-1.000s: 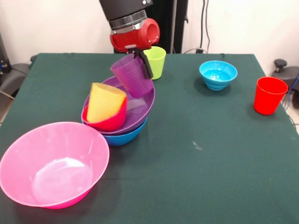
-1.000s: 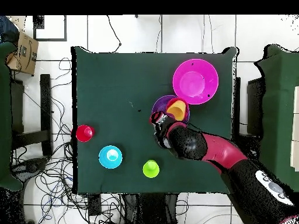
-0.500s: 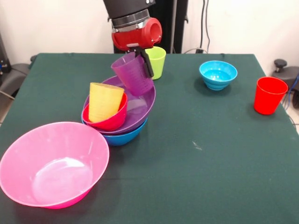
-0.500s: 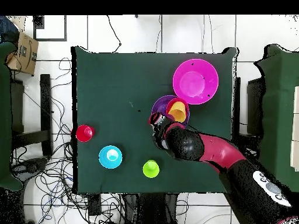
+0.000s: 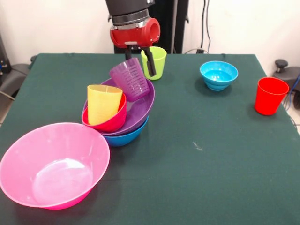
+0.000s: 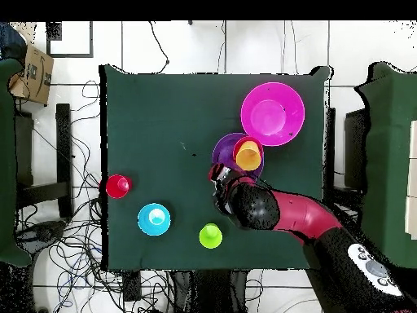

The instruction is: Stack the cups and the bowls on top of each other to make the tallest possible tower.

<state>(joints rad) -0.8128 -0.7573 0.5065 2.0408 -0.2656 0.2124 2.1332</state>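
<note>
The tower stands left of centre: a blue bowl (image 5: pixel 125 136) at the base, a large purple bowl (image 5: pixel 142 106) in it, and a small red bowl (image 5: pixel 110 123) inside that. An upright yellow cup (image 5: pixel 103 103) sits in the red bowl. A translucent purple cup (image 5: pixel 131 80) leans tilted in the purple bowl's far side. My gripper (image 5: pixel 139 64) hangs open just above it, its fingers apart and clear of the cup. In the overhead view the gripper (image 6: pixel 217 174) sits beside the purple bowl (image 6: pixel 227 150).
A very large pink bowl (image 5: pixel 51 164) lies at the near left. A lime green cup (image 5: pixel 156 61) stands just behind the gripper. A light blue bowl (image 5: pixel 218 75) and a red cup (image 5: pixel 270 95) are at the right.
The gripper has let go of the purple cup; the cup now rests lower in the purple bowl. The yellow cup has tipped upright in the red bowl.
</note>
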